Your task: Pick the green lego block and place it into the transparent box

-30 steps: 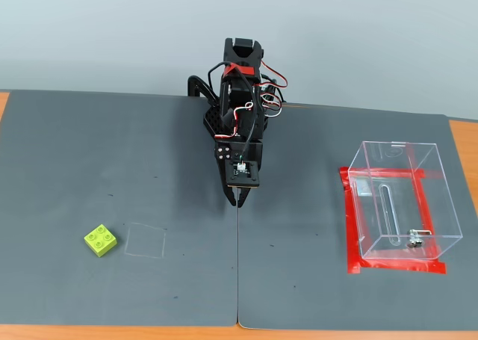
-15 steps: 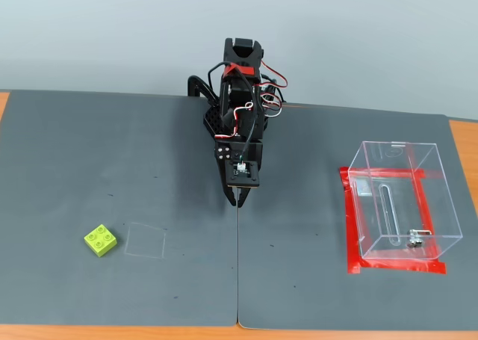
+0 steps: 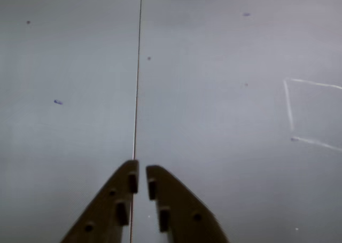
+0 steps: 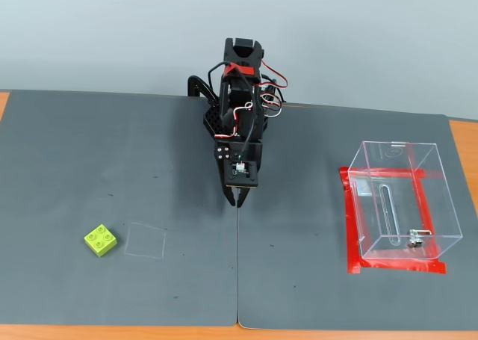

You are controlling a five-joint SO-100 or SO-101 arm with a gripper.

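The green lego block (image 4: pixel 100 240) lies on the grey mat at the front left in the fixed view, well left of the arm; it is out of the wrist view. The transparent box (image 4: pixel 401 201) stands at the right on a red tape frame, its slot and metal latch facing front. My gripper (image 4: pixel 236 199) points down over the mat seam at the centre. In the wrist view the gripper (image 3: pixel 141 173) has its jaws nearly together with a thin gap and nothing between them.
A chalk square (image 4: pixel 145 240) is drawn on the mat just right of the block; it also shows in the wrist view (image 3: pixel 315 115). The seam (image 4: pixel 237 265) between two grey mats runs under the gripper. Orange table edge shows along the front.
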